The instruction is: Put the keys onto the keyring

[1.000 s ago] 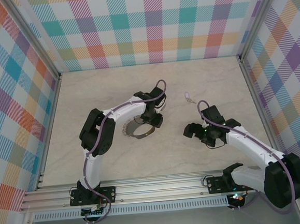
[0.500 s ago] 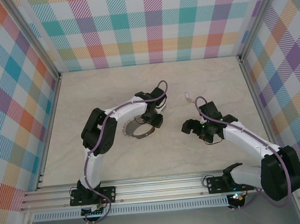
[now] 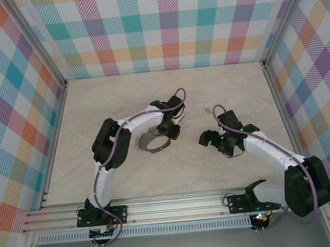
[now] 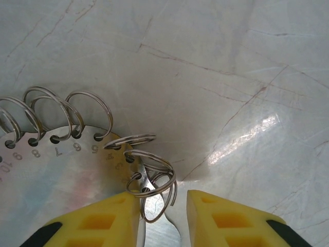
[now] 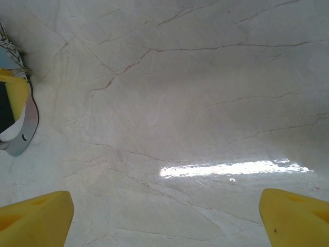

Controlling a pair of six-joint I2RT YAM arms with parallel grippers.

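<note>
"How did you plan to grab it well?"

"My left arm [image 3: 131, 121] was stretched out and bent down over the keyring [image 4: 56, 170]. I think my left gripper [image 4: 163, 206] had to squeeze just one little ring [image 4: 154, 198] and not push the plate. My fingers [image 4: 103, 218] were a bit apart, one on each side of it, not pinching yet."

"And the key?"

"The key [image 3: 207, 106] lay off to the right of that hand, a little past my right gripper [image 5: 165, 218], which was wide apart and held nothing."

Left fingers [image 4: 97, 224] tighter round the keyring [image 4: 56, 175] — right fingers [image 5: 31, 218] slightly nearer
</note>
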